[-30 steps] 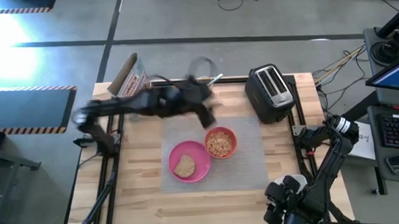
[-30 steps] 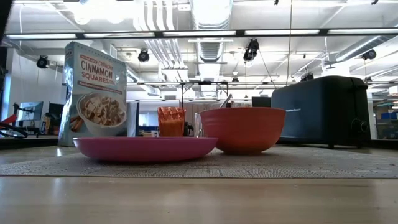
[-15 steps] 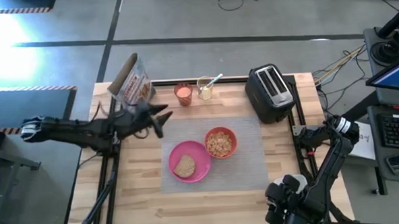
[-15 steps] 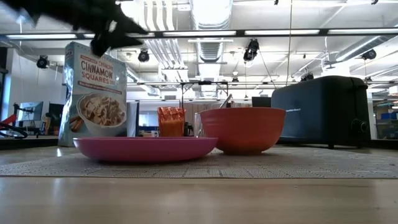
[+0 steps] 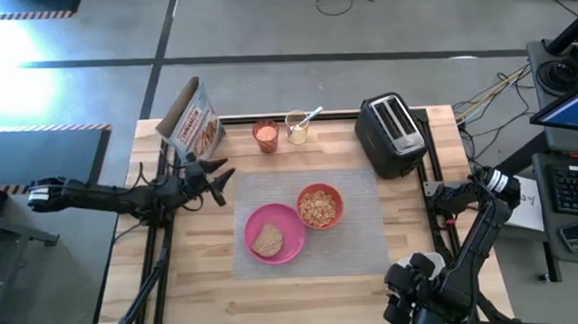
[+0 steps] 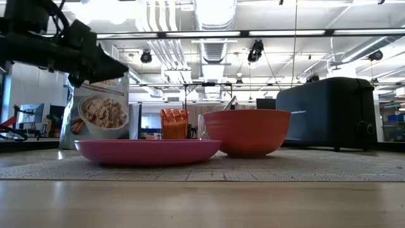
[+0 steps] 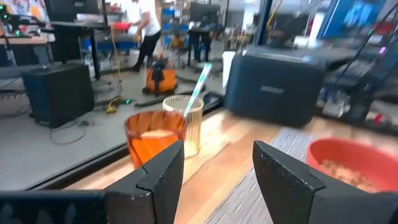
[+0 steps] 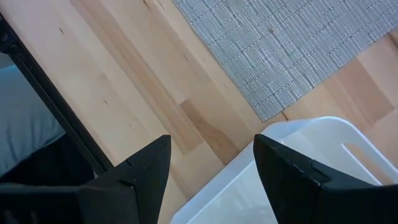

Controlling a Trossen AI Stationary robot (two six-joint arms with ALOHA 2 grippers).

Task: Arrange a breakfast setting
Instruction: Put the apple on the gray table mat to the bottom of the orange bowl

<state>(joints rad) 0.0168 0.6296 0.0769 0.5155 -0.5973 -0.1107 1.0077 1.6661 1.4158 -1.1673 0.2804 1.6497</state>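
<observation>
While hovering over the table's left part, showing the left gripper [image 5: 216,180] partly open and holding nothing, and facing the small orange cup [image 7: 153,138]. Placing that cup at the table's far edge, just beside a clear glass [image 7: 185,122] with a utensil leaning in it. Judging the cup as light, stiff and rather slick, apparently with something in it. Probably calling, then, for an upright grip across its wall, below the rim. Expecting the glass to be crowding one side of that grip, with the cereal box [image 5: 191,117] standing near on the other. Finding the round pink plate [image 5: 290,219] lying on the grey woven mat [image 5: 360,227] with the toast slice [image 5: 267,240] on it. Finding the orange-red bowl [image 5: 319,207], holding cereal, close against the plate. Treating plate and bowl as rigid, best pinched at the rim, and the toast as crumbly. Noting the black toaster [image 5: 390,133] by the mat's far right corner, well apart from the cup. Noting the right gripper [image 8: 211,168] waiting off the table's near right corner, fingers partly apart and empty, above a white bin [image 8: 298,180]. Seeing no apple.
</observation>
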